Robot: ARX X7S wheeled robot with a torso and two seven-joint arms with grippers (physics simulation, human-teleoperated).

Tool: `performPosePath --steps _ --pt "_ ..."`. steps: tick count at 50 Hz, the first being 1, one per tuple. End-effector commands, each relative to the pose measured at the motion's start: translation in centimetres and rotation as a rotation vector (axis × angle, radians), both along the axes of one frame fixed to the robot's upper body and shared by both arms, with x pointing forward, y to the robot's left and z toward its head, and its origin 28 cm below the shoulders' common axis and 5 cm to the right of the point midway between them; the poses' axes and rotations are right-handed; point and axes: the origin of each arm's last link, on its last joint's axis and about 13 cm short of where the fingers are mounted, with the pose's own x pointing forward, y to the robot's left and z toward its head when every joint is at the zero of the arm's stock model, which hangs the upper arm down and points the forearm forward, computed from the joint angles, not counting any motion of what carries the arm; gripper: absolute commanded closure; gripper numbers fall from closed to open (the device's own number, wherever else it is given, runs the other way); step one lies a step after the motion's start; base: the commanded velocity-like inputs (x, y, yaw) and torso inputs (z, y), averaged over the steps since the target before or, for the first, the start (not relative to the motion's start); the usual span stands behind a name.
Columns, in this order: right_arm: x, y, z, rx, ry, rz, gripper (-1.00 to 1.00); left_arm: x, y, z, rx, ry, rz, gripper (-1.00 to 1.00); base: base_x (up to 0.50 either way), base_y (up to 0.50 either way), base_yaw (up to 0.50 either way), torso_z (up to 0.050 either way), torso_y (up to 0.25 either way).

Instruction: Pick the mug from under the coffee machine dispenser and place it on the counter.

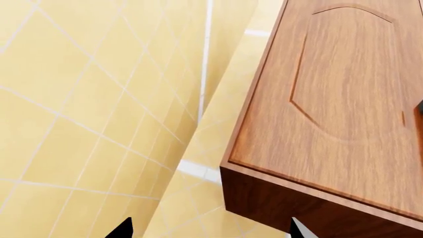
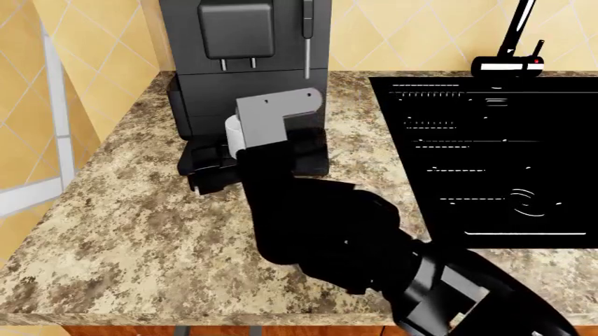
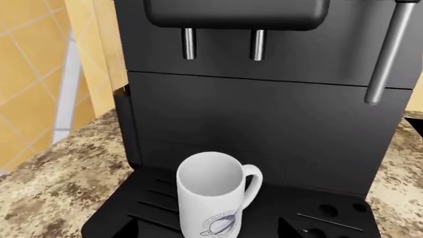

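Observation:
The white mug [image 3: 211, 198] stands upright on the slotted black drip tray [image 3: 330, 218] of the dark coffee machine [image 3: 264, 114], below its two silver spouts [image 3: 189, 43]. Its handle points toward the silver rod [image 3: 387, 54]. A planet mark is on its side. My right gripper [image 3: 210, 230] is open, with one fingertip on each side of the mug's lower part and a gap to both. In the head view my right arm [image 2: 309, 224] reaches to the machine [image 2: 243, 56] and hides most of the mug [image 2: 234, 131]. My left gripper [image 1: 210, 229] is open and empty.
The speckled granite counter [image 2: 140, 238] spreads in front of and left of the machine. A black sink basin [image 2: 486, 154] with a faucet [image 2: 509, 42] lies to the right. The left wrist view shows yellow wall tiles [image 1: 79, 109] and a wooden cabinet door [image 1: 343, 99].

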Motion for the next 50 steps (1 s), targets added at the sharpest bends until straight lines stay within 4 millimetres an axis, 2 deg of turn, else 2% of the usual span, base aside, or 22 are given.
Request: performPosePath --steps 1,24,50 --pt "0.7 0.5 -0.6 -0.012 0.008 -0.012 -1.00 -0.1 0.1 0.0 -0.002 -0.002 0.000 -1.00 0.00 0.00 0.00 0.000 0.000" --pt "2.4 1.4 -0.7 -0.007 0.020 -0.024 -1.00 0.0 0.0 0.0 -0.004 0.000 0.000 -1.00 0.00 0.00 0.00 0.000 0.000" --pt "3.7 1.4 -2.7 -0.001 0.057 -0.029 -1.00 -0.1 0.2 0.1 -0.009 -0.005 0.002 -1.00 0.00 0.00 0.00 0.000 0.000"
